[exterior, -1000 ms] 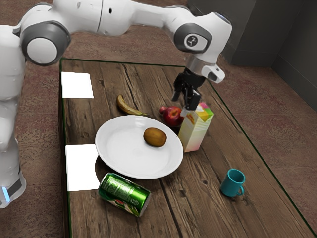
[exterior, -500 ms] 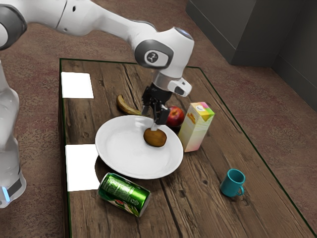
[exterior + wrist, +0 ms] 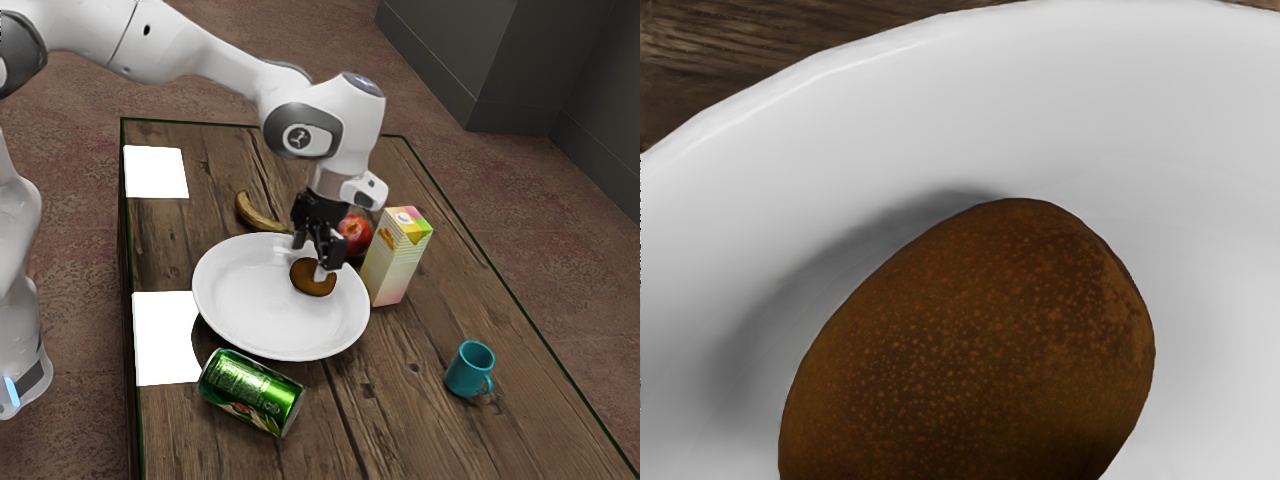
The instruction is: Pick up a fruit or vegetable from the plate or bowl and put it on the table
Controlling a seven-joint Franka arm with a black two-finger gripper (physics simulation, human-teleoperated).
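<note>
The open hand (image 3: 309,257), its fingers apart, is right at one brown kiwi (image 3: 309,283), which lies in one white plate (image 3: 250,310). Outside the plate, the wooden desk (image 3: 400,410) carries one upright carton (image 3: 391,264), one green can (image 3: 250,392) on its side, one upright teal mug (image 3: 467,372), one banana (image 3: 258,215) and one red apple (image 3: 357,236).

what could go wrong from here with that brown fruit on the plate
The rounded brown fruit might roll or slip as the open claw closes. Fingers going too low might press on the plate. A sideways carry might knock the upright carton near its rim.
</note>
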